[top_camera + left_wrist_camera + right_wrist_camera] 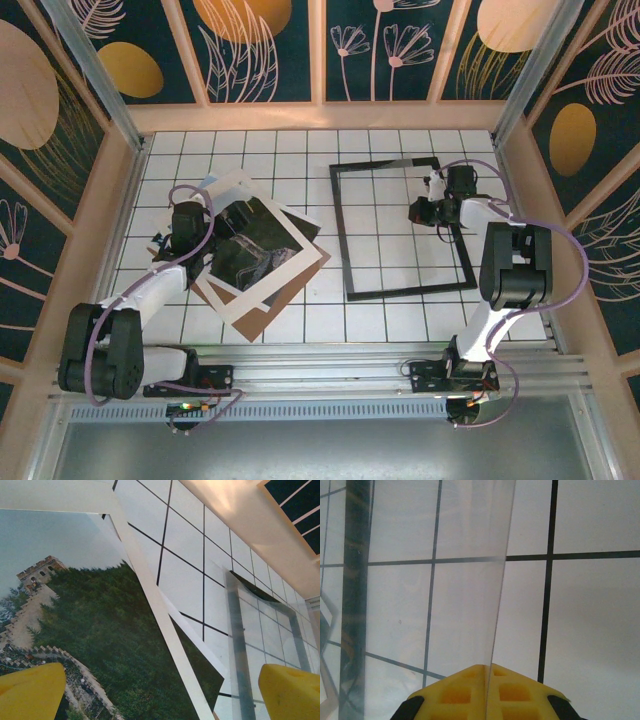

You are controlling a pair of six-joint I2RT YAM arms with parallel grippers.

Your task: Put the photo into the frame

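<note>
Photo (100,630) glossy rectangle; left jaws wide apart above it; right jaws pinching thin clear pane (460,605).

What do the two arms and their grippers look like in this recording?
Both the left arm and right arm have white links joined by bulky black joint housings. A lilac cable loops loosely along each. The left gripper's fingers are bright yellow and smooth. The right gripper's yellow pads show square moulded recesses.
</note>
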